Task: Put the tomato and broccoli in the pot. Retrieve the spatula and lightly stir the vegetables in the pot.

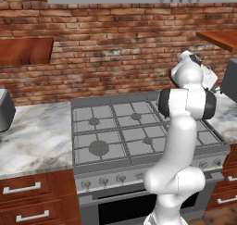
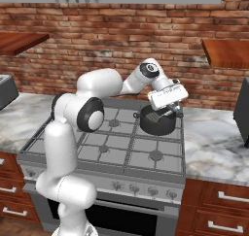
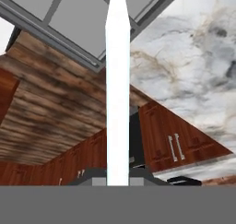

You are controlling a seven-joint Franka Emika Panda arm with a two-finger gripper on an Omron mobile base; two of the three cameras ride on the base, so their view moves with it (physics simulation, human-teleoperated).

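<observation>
The dark round pot [image 2: 157, 122] sits on the grey stove's [image 2: 121, 147] back right burner, beside the veined marble counter [image 2: 214, 147]. Inside it rests the slotted metal head of the spatula [image 2: 154, 116], its long pale handle [image 3: 117, 80] clamped in the gripper [image 2: 165, 100]; 0 vegetables are discernible inside.

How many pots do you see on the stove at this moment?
1. The pot sits on the stove at its back right, with the spatula head inside it. The arm hides it in the left base view; no other pot shows.
</observation>
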